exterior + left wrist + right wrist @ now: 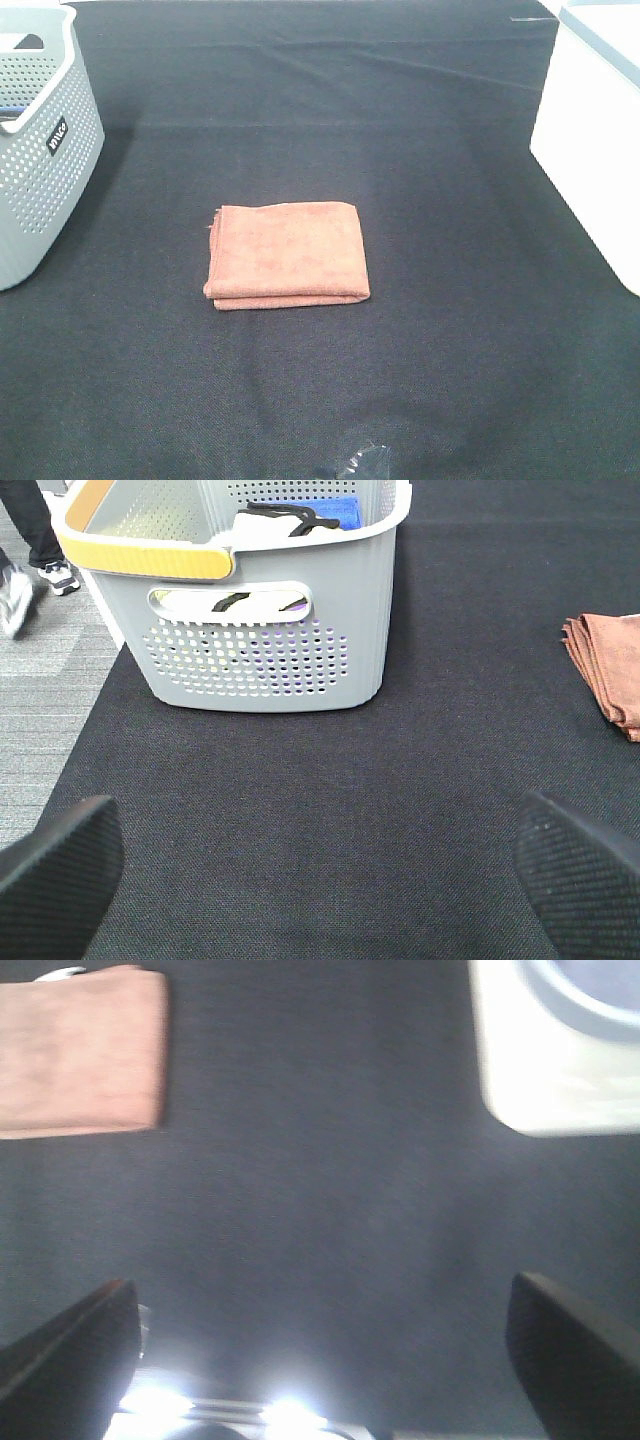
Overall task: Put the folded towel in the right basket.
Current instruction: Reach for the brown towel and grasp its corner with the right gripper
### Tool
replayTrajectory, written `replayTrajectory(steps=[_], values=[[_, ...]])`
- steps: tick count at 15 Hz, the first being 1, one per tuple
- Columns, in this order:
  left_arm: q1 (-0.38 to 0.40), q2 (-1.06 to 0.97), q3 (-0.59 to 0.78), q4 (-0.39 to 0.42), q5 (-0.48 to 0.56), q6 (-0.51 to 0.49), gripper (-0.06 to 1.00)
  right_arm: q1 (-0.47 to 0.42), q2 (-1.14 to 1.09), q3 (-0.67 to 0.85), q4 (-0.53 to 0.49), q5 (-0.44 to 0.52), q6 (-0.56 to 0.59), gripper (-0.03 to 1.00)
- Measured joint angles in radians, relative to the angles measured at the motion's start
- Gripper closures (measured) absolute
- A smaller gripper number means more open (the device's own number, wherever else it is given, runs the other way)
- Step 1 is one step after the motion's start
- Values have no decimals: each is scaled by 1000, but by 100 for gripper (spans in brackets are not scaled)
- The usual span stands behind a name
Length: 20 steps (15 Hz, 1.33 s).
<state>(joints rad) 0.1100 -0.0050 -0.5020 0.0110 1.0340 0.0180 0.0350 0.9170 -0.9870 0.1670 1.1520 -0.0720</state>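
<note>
A folded rust-orange towel lies flat on the black cloth in the middle of the table. It also shows at the edge of the left wrist view and in the right wrist view. The white right basket stands at the right edge; its corner shows in the right wrist view. My left gripper is open and empty over bare cloth, facing the grey basket. My right gripper is open and empty over bare cloth between towel and white basket. Neither gripper shows clearly in the high view.
A grey perforated basket with a yellow-trimmed rim stands at the left, holding dark and blue items. A small dark shiny part shows at the near table edge. Grey floor and a person's legs lie beyond the left side.
</note>
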Motion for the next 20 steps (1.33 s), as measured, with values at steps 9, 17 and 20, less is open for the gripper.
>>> replayTrajectory(steps=[9,17,20], values=[[0,0,0,0,0,0,-5,34,425,-172,349,-127,-94,3],[0,0,0,0,0,0,-5,279,899,-401,412,-228,-61,4],[0,0,0,0,0,0,-5,279,973,-401,415,-298,-62,4]])
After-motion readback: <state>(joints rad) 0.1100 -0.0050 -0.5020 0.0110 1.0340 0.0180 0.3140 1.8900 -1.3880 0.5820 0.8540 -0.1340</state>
